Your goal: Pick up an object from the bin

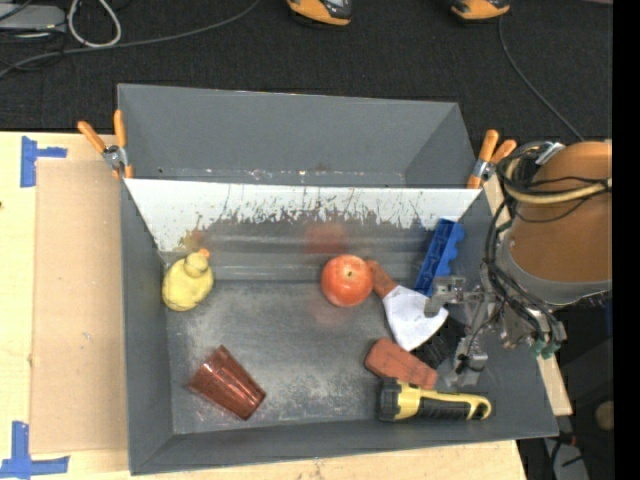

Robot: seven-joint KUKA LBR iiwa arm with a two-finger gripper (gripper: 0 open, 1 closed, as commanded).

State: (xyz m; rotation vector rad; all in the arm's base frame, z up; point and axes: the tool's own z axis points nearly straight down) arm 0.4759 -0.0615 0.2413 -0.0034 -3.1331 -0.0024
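My gripper (470, 343) hangs over the right side of the bin, close to the right wall. Just left of it lies a white crumpled piece (411, 315) with a small black thing (436, 347) under its lower edge. A red-brown flat block (399, 363) lies below and left of the gripper. In front of it, a yellow and black handle-shaped tool (435, 406) rests by the near wall. A blue ridged part (440, 255) leans against the back wall behind the gripper. Nothing shows held in the gripper.
A red apple (347, 280) sits mid-bin near the back wall. A yellow rubber duck (187, 281) is at the left, and a red translucent cup (227, 383) lies on its side at the front left. The arm's orange cover looms at the right rim.
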